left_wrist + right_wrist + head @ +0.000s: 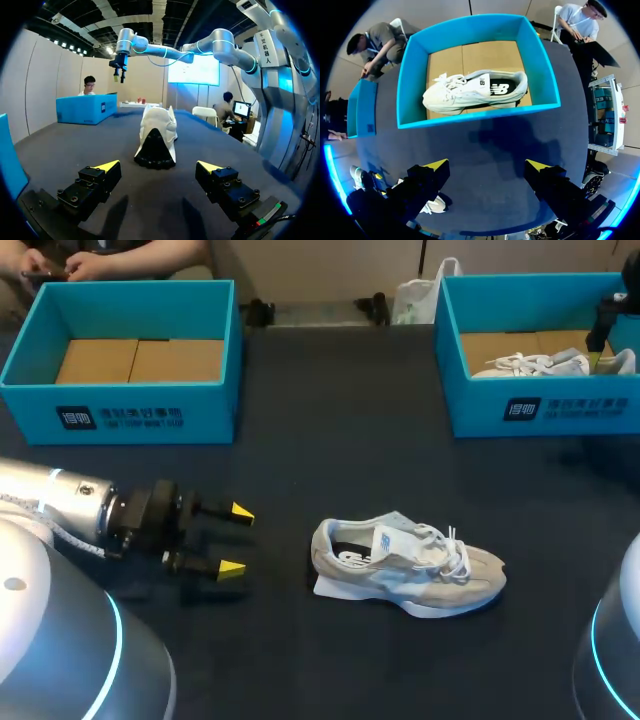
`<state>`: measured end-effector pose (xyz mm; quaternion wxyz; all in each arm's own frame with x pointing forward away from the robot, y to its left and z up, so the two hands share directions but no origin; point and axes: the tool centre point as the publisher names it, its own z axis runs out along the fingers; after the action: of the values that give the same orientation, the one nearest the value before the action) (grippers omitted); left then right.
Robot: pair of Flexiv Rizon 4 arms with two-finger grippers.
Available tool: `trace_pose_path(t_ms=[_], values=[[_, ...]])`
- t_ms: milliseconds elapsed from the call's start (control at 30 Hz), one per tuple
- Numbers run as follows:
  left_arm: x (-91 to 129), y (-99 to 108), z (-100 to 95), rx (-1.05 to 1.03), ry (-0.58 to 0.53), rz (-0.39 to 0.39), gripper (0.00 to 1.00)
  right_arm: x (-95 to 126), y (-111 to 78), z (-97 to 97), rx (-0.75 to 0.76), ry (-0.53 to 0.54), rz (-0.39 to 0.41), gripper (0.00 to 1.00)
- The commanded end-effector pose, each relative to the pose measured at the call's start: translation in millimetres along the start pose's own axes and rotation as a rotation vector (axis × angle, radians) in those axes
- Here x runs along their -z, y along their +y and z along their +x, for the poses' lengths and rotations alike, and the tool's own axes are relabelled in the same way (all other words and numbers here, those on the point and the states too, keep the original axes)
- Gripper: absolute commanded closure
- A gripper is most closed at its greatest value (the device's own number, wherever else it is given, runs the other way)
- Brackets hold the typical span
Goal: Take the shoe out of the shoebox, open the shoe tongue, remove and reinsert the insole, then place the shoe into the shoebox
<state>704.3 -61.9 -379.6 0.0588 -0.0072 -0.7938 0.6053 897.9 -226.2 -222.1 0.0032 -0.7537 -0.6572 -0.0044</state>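
Shoe [410, 565]: pale, on the tabletop outside both boxes, midway along toward the near edge, toe toward the right edge.
My left gripper [237, 540]: fingers released, empty, near the heel, apart from it.
My right gripper [487, 165]: fingers released, above the right shoebox [560, 405] at the far right corner; second shoe [475, 92] inside.
Left shoebox [120, 415]: far left corner.
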Motion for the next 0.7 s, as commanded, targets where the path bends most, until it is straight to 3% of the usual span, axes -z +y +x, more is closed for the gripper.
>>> trace_pose_path(t_ms=[33,333,700], values=[[0,0,-1.7,0.0,0.004,-0.002,0.0,0,-0.8,-0.2,0.0,0.0,-0.002,0.0],[-30,6,-11.4,0.045,-0.012,0.036,0.0,0,-0.8,-0.2,0.0,0.0,-0.002,0.0],[-64,2,-14.9,0.028,0.0,0.018,0.0,0,-0.8,-0.2,0.0,0.0,-0.002,0.0]])
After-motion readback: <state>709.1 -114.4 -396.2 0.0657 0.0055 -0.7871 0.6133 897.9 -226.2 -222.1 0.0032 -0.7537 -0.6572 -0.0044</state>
